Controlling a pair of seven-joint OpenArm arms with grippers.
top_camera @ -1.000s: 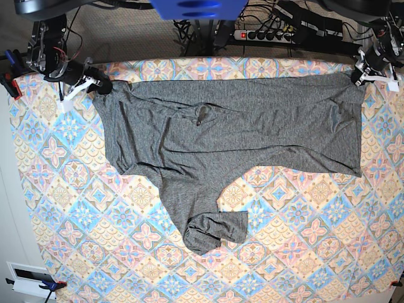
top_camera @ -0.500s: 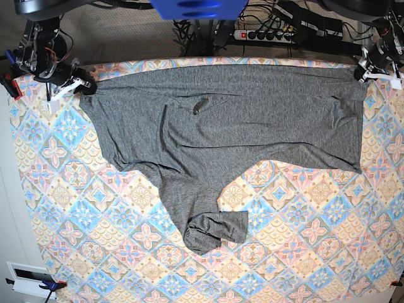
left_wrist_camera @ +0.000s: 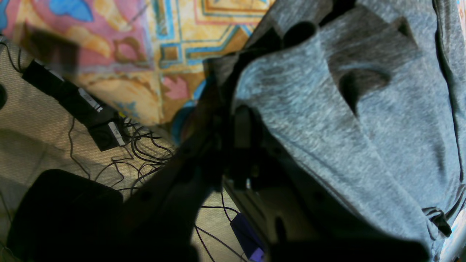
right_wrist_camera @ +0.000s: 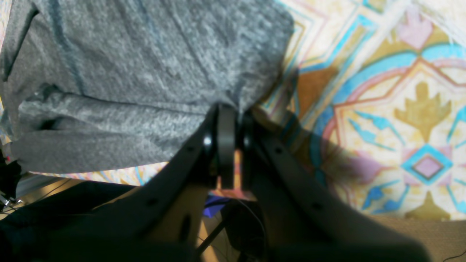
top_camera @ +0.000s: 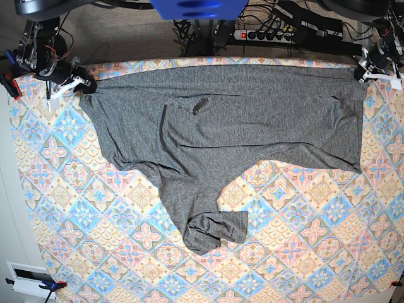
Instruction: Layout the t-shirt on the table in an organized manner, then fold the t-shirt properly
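At the far left corner of the table, the right gripper sits on one top corner of the t-shirt; in the right wrist view its jaws stand narrow, pressed together with the grey knit bunched right at their tips, so it looks clamped on that corner, probably to anchor one end of the cloth while the other end is pulled away. From there the garment runs as a broad band along the far edge of the tabletop, its upper hem drawn nearly straight between the two arms, which suggests the pair is stretching it flat as part of laying it out. Shallow wrinkles and a small dark crease remain left of centre, and a sleeve droops toward the near side, its cuff folded back on itself into a lump, so the spreading is not finished and no fold has begun. At the far right corner the left gripper meets the opposite end of the shirt; the left wrist view shows dark fingers close together with fabric draped over and around them, but blur and shadow hide the tips, so I cannot tell whether the jaws actually pinch the cloth. Beyond the table edge there, cables lie on the floor.
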